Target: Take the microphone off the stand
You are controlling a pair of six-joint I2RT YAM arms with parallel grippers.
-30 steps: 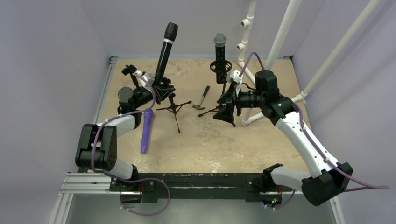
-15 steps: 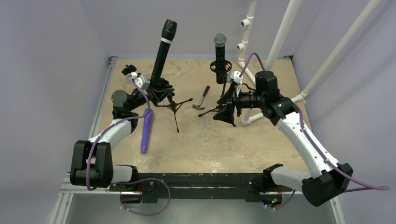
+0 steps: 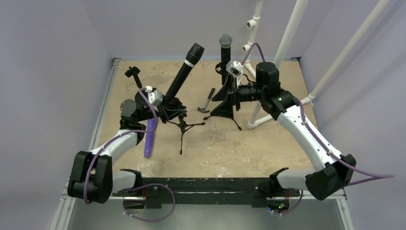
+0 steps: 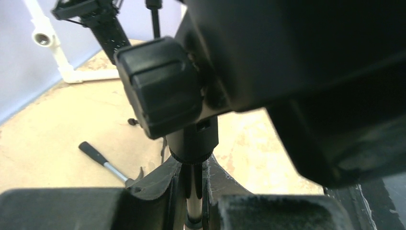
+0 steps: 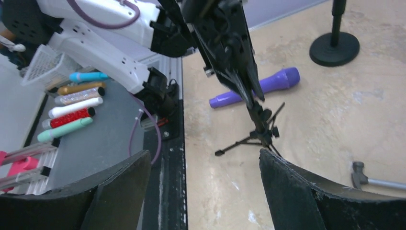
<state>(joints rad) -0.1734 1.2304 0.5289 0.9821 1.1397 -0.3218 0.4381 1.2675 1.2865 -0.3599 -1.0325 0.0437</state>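
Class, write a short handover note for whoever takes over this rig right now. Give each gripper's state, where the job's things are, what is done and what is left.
Left gripper: shut on the pole of the tripod stand, just below the clip.
Right gripper: open, holding nothing, apart from the stand and pointed toward it.
Black microphone: seated in the stand's clip, leaning to the right.
Done: the stand is braced.
Left: the microphone is not yet out. The likely next step is to close the right gripper on its body and pull it free of the clip.
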